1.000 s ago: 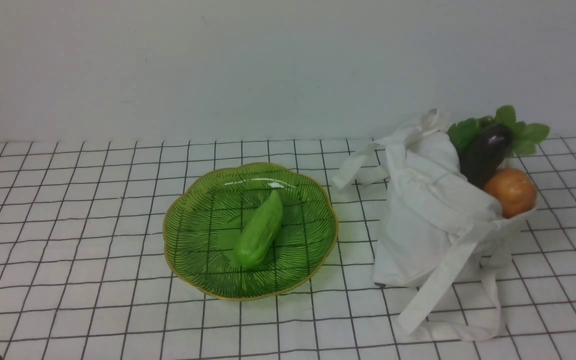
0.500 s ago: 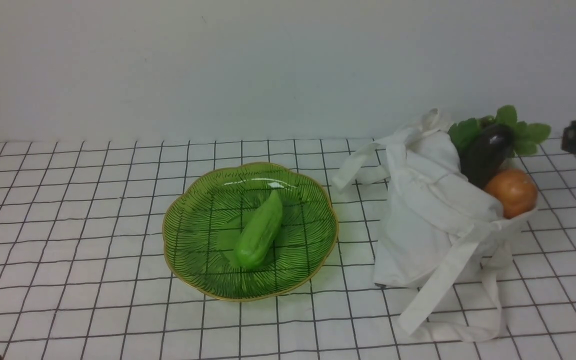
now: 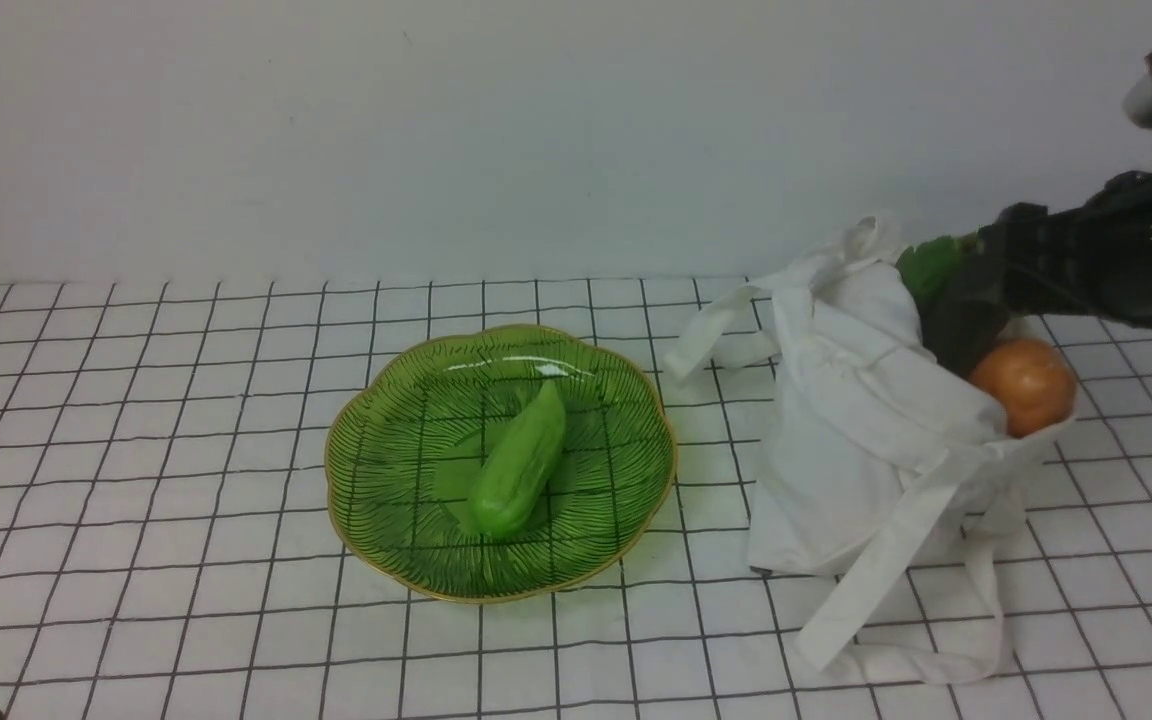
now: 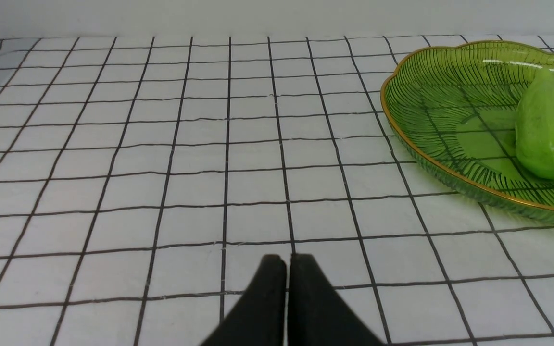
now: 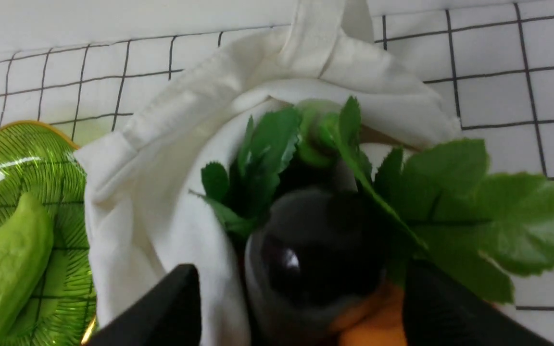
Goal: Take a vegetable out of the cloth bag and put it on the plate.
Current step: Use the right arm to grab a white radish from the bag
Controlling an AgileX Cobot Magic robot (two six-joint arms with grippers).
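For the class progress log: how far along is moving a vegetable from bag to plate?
Done: a light green cucumber lies on the green glass plate. In hand: nothing; the right gripper hangs open over the dark purple eggplant and green leaves in the off-white cloth bag. Left: grasp, lift, place.

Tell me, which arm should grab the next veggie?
Right. The right end effector is open at the mouth of the cloth bag, either side of the eggplant. The left end effector is shut, over by the plate.
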